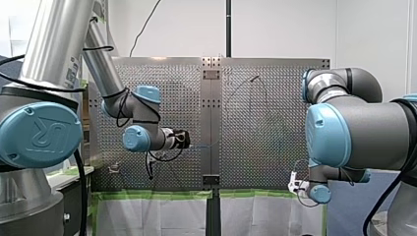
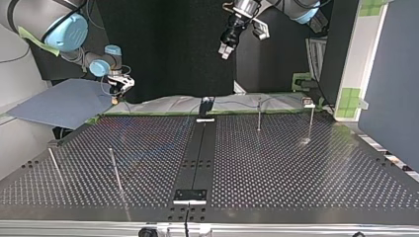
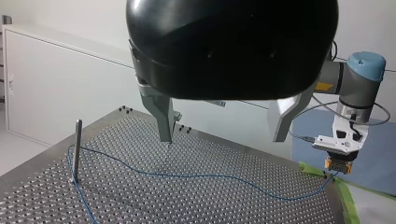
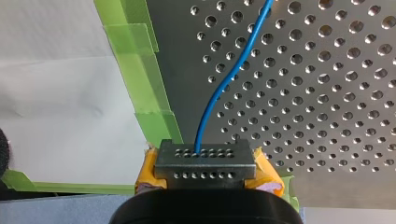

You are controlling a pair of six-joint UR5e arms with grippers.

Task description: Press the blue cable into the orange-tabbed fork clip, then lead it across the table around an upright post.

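One blue cable (image 3: 187,176), four posts (image 2: 258,114); cap (image 1: 42,132) marked UR. My left hand (image 3: 222,138) gapes empty; my right hand (image 4: 205,162) clamps the cable.

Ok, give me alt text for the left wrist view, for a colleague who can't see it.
My left pincer hangs open above the holed table, empty. Below it a blue cable lies across the table from an upright post to my right pincer, which grips it at the table's edge.
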